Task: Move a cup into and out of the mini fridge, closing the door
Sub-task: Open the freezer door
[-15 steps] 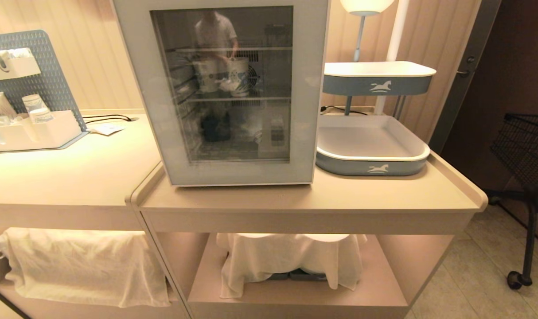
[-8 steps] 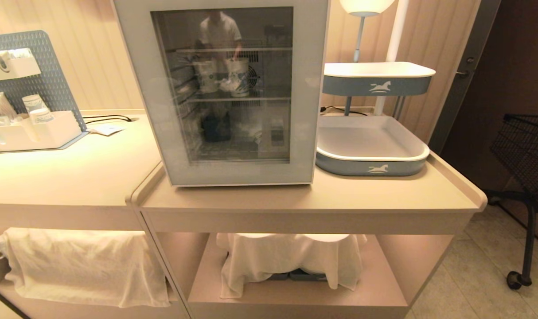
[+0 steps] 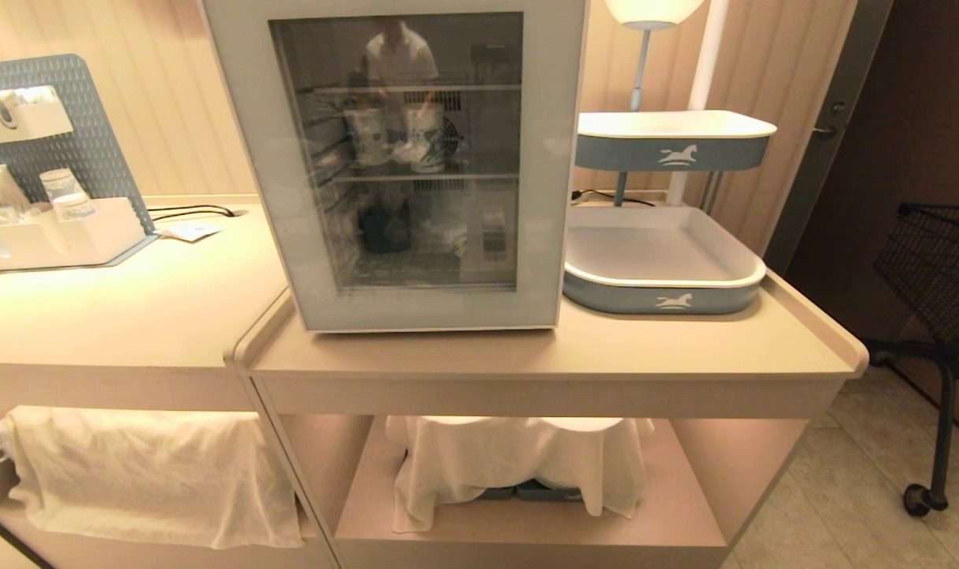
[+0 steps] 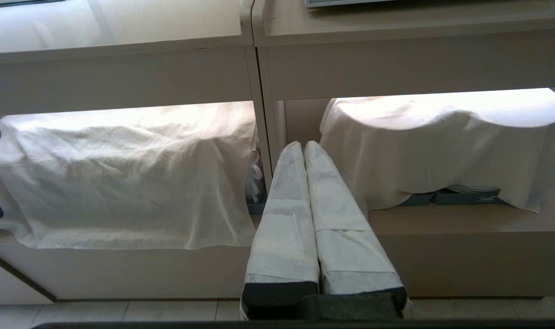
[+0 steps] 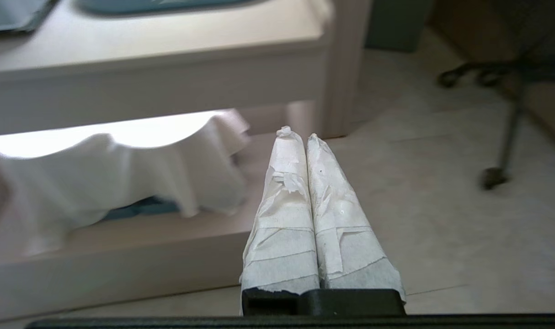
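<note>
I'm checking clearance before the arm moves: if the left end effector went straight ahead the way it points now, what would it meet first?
Probably the counter's upright divider panel between the two cloth-covered shelves; the shut left end effector points just beside it, so depth is uncertain.

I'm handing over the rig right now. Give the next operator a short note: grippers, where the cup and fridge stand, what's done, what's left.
Left gripper: shut, empty, low before the cloth-covered lower shelves.
Right gripper: shut, empty, low near the counter's corner.
The mini fridge sits on the counter, its door closed.
The cup stands on a shelf inside, beside another white cup.
Done: cup in, door shut.
Left: open the door, take the cup out, close again.
</note>
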You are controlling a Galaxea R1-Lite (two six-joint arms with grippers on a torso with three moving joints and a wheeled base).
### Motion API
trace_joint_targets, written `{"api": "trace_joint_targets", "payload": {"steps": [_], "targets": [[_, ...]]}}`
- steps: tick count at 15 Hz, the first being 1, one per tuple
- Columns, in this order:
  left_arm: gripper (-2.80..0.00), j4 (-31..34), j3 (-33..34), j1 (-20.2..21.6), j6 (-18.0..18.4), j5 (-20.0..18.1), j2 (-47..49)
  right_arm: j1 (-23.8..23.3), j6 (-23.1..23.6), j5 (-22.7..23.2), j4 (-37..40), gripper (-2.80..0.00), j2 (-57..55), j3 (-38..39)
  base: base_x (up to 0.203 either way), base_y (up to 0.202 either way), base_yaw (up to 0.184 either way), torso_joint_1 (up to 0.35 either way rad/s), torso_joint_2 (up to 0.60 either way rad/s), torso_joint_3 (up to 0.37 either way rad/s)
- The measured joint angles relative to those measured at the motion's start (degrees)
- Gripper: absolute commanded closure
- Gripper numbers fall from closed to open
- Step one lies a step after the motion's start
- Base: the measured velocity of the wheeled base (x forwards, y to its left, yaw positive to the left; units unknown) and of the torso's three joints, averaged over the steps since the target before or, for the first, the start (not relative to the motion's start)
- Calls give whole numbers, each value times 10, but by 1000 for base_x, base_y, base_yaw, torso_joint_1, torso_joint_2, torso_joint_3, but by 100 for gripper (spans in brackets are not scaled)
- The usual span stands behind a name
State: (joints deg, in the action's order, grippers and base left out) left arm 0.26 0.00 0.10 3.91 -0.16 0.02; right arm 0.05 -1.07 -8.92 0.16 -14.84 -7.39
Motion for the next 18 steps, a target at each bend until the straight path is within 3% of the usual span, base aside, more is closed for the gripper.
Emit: {"api": "trace_joint_targets", "payload": {"steps": [3,6,15,18], "targets": [[0,0,0,0,0,0,0,2,8,32,37,0,81,25,0,0,0,0,0,0],[0,0,0,0,0,0,0,2,35,84,5,0,131,61,0,0,0,0,0,0],[0,1,0,0,-3,-2,0,2,53,92,-3,0,149,74,0,0,0,0,0,0],[0,2,0,0,22,-7,0,2,58,93,-3,0,149,74,0,0,0,0,0,0]]}}
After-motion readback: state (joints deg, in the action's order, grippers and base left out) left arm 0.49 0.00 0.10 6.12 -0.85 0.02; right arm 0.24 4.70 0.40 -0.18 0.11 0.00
